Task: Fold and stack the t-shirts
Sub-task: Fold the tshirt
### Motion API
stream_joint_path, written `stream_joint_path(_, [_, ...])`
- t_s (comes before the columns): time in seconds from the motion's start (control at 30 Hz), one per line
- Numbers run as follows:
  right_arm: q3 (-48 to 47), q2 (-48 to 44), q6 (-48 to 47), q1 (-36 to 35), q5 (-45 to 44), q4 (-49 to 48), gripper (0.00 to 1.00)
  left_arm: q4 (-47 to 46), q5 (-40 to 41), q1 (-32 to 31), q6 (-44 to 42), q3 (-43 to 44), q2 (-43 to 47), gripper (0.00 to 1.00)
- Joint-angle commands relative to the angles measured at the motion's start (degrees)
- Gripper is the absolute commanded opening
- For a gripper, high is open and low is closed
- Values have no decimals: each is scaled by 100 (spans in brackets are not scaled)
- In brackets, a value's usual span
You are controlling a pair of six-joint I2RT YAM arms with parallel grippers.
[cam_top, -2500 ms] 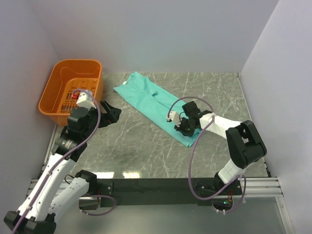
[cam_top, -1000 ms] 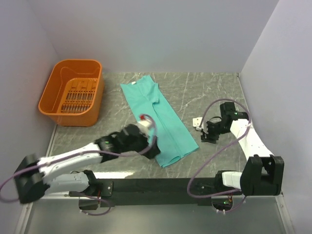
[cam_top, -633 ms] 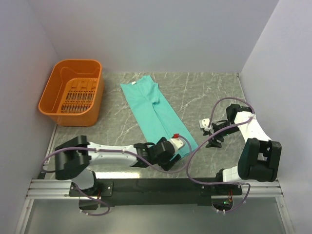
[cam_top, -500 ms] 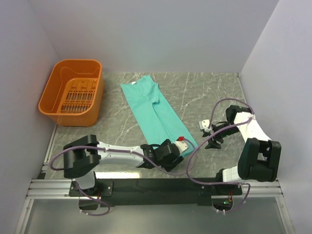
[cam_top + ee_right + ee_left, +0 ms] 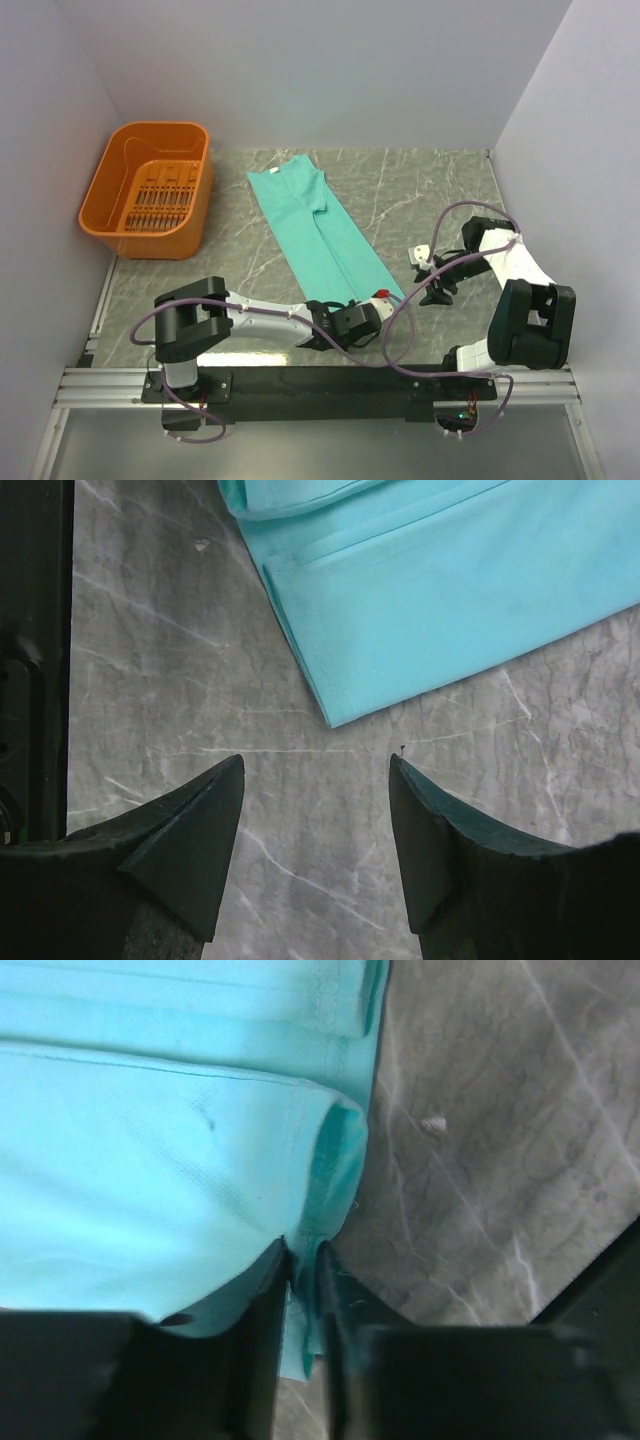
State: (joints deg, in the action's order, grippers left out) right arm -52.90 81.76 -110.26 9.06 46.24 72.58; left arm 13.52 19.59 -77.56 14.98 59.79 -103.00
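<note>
Top external view: 1 plain teal-green short-sleeved t-shirt [image 5: 320,225] of thin cloth lies folded into a long narrow strip on the grey marble-patterned table [image 5: 240,270]. It runs on a slant from the far middle of the table down to the near right of centre, flat, with a lengthwise fold line along it. An orange slotted plastic basket [image 5: 198,205] stands at the far left, apart from the cloth.

The left arm lies low along the near edge and reaches to the right, so that the left gripper [image 5: 368,308] sits at the near end of the t-shirt. From the left wrist, the 2 dark fingers [image 5: 262,1300] stand almost together, and a rolled lip of the hem [image 5: 335,1150] runs down into the narrow slit between them; the left gripper [image 5: 303,1260] is pinched on that edge of the t-shirt [image 5: 150,1150].

The right gripper [image 5: 428,284] is just right of the near end of the strip, not touching it. From the right wrist, the right gripper [image 5: 315,770] has its 2 fingers spread wide over bare marble with nothing between them, and the corner of the t-shirt [image 5: 450,580] lies beyond the tips.
</note>
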Motion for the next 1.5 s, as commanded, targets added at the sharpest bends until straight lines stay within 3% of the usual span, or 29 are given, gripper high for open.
stream_joint_path(0.0, [34,16,-110,34,53,81,66,494,185,-22,83,-37,-326,21])
stream_joint_path(0.03, [43,16,-119,26,8,46,66,459,176,-22,101,-81,-308,13])
stream_joint_path(0.13, [61,-10,-277,26,-193,29,66,301,19,-22,145,-257,-151,1])
stream_joint_path(0.4, [8,-11,-1410,-158,-326,396,68,-367,-1123,171,-4,-767,517,1])
stream_joint_path(0.63, [403,-204,-929,-1142,-335,-252,67,-850,-2231,671,154,-1214,1123,1])
stream_joint_path(0.97, [579,-326,-972,-1380,-185,-419,66,-1571,-3145,1260,488,-1874,1880,1])
stream_joint_path(1.47, [1546,-942,962,-2795,-764,-2325,67,-2029,-3946,1797,804,-2200,2161,1])
